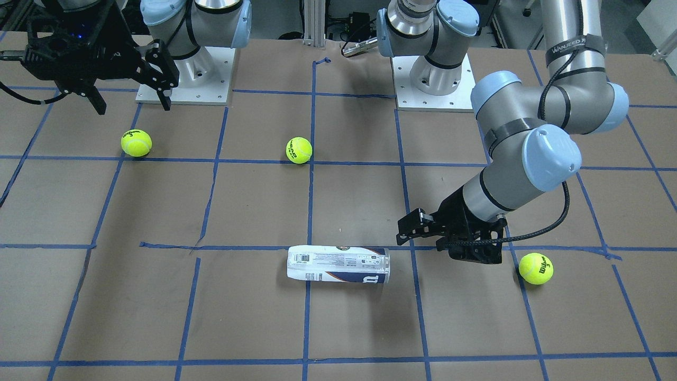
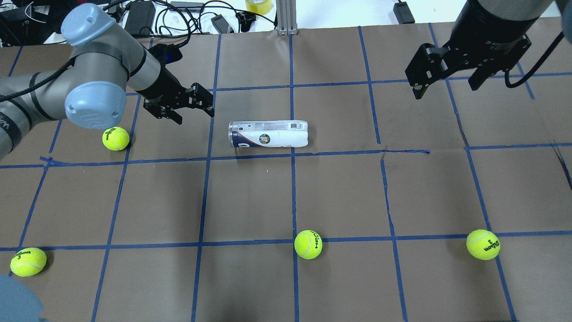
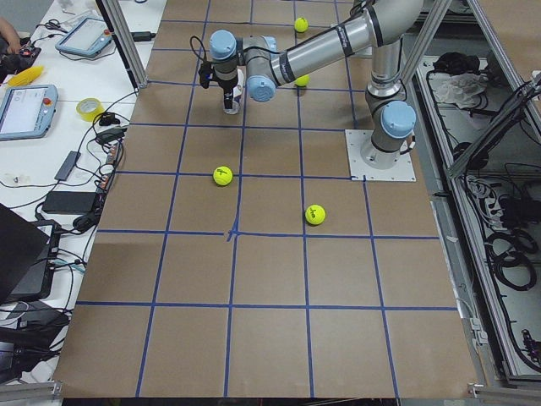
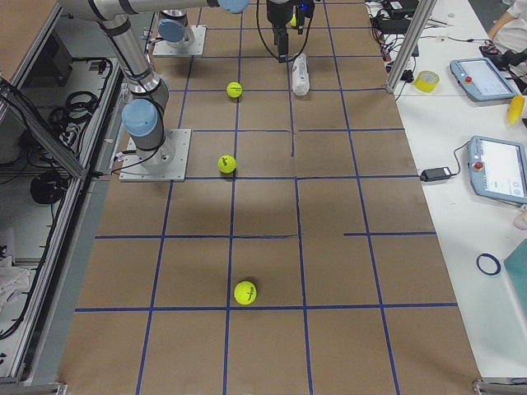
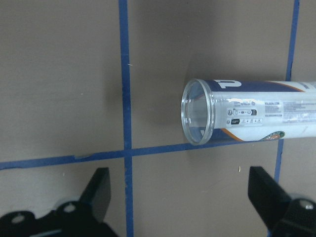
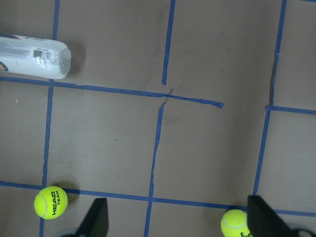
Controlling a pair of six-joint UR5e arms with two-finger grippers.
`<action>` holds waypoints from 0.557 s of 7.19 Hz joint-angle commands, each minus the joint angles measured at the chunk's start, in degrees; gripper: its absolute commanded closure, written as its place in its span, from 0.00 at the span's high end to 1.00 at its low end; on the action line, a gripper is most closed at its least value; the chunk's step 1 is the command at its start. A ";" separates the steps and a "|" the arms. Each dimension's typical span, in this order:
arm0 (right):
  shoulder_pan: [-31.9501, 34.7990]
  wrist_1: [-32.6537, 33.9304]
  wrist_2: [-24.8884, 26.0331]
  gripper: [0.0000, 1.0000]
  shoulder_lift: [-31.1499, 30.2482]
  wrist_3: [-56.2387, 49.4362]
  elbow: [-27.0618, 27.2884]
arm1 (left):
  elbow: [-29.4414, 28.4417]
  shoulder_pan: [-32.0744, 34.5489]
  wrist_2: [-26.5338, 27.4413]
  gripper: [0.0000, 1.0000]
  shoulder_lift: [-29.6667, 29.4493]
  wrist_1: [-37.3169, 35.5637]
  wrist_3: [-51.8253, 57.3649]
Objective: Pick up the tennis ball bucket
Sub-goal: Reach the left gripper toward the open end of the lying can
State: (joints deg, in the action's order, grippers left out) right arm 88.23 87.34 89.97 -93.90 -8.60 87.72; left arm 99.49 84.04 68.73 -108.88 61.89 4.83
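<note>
Overhead exterior view, items as I log them from the remote desk.

1. Bucket [image 2: 268, 133]: lies on its side on the table [image 2: 250, 192], empty as far as I can see. Its long axis runs across the table, side to side before the robot. It is a clear plastic tube, glossy and round in section, with a white label, navy band and barcode. One end is an open rimmed mouth, the other a closed base.

2. Left gripper [image 2: 194, 112]: near the bucket's mouth end, not touching it, fingers spread and holding nothing. Its wrist camera shows the mouth just ahead of the fingers. I judge this the nearer arm. The fingers must close across the tube's width, not along its length.

3. Right gripper [image 2: 447, 87]: well apart from the bucket's base end, fingers spread, empty.

4. Balls, yellow-green felt: one ball [image 2: 115, 138] beyond the left gripper from the bucket, and others [image 2: 308, 244] well apart on the robot's side.

5. Handling: I expect the smooth wall to roll or slip under a shallow pinch.
</note>
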 commanded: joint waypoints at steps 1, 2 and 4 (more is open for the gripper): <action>0.01 0.11 -0.05 1.00 0.21 -0.01 0.09 | 0.18 0.24 -2.55 1.00 -4.31 -3.34 -0.09; 0.01 0.11 -0.05 1.00 0.21 0.08 0.17 | 0.18 0.16 -6.46 1.00 -6.24 -3.26 -0.09; 0.01 0.11 0.03 1.00 0.21 0.08 0.26 | 0.27 0.42 -8.78 1.00 -8.71 -5.72 -0.35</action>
State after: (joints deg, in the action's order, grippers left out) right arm 88.24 87.45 89.93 -93.70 -8.54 87.91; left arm 99.69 84.32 61.58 -116.17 57.28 4.64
